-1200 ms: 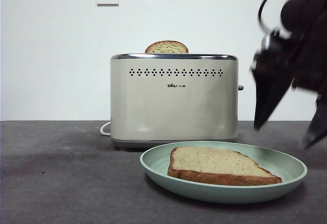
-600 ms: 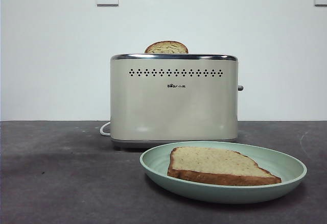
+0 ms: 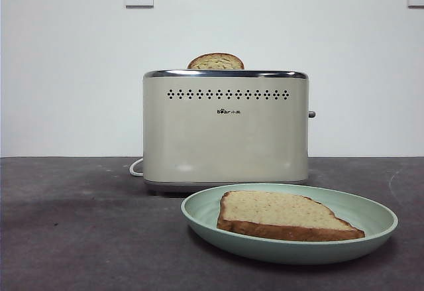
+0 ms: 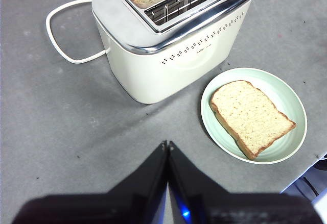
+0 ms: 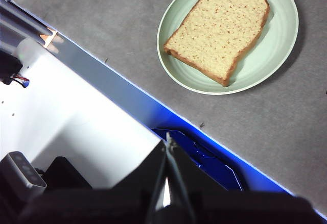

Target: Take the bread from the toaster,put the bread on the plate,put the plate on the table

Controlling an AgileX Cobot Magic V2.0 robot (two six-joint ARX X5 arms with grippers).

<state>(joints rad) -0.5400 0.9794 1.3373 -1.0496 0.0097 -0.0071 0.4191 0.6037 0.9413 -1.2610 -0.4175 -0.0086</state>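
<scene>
The bread (image 3: 285, 217) lies flat on the plate (image 3: 381, 221), which rests on the tabletop (image 3: 79, 238) just in front of the toaster (image 3: 225, 128). A second slice (image 3: 216, 61) stands in the rear slot. All steps appear complete. Left gripper (image 4: 167, 145) and right gripper (image 5: 167, 143): fingers closed, empty, raised clear.

We see our left gripper (image 4: 167, 145) as two matte black jaws, broad at the base and tapering to thin pointed tips, with a small blue light glowing low on one jaw. Our right gripper (image 5: 168, 141) has the same black, wedge-shaped jaws narrowing to fine points.
</scene>
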